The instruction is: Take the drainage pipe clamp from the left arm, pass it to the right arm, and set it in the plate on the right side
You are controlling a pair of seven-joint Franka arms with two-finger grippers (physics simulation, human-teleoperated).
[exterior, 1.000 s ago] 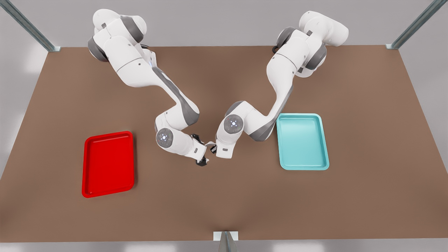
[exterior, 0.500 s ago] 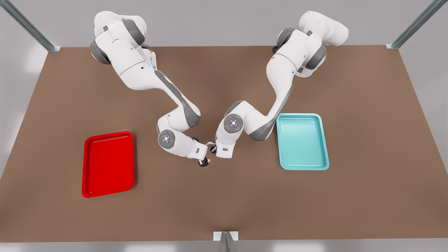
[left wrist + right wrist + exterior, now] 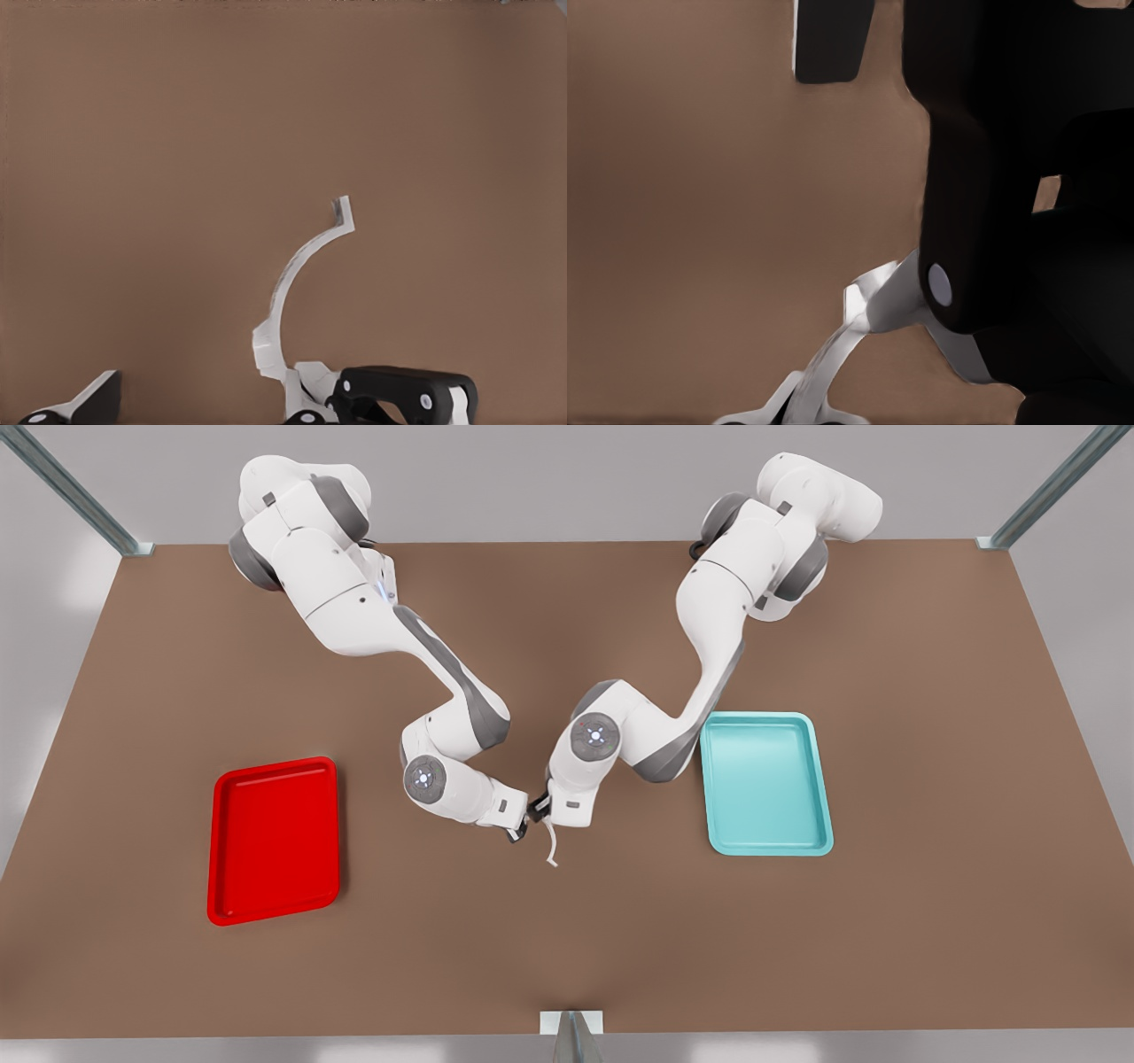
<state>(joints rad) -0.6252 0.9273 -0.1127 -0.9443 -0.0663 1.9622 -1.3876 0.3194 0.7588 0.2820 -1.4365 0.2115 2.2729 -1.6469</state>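
The drainage pipe clamp (image 3: 550, 843) hangs in the air above the middle of the brown desk (image 3: 567, 957), between the two wrists, its thin white arch pointing down. Its upper end sits at the left pincer (image 3: 538, 808), and the right pincer (image 3: 518, 831) is just beside it on the front view's left. Which pincer is clamped on the clamp cannot be told. The left wrist view shows the arch (image 3: 301, 266) against bare desk. The red plate (image 3: 275, 841) lies well apart on the front view's left, and a teal tray (image 3: 766, 784) on its right.
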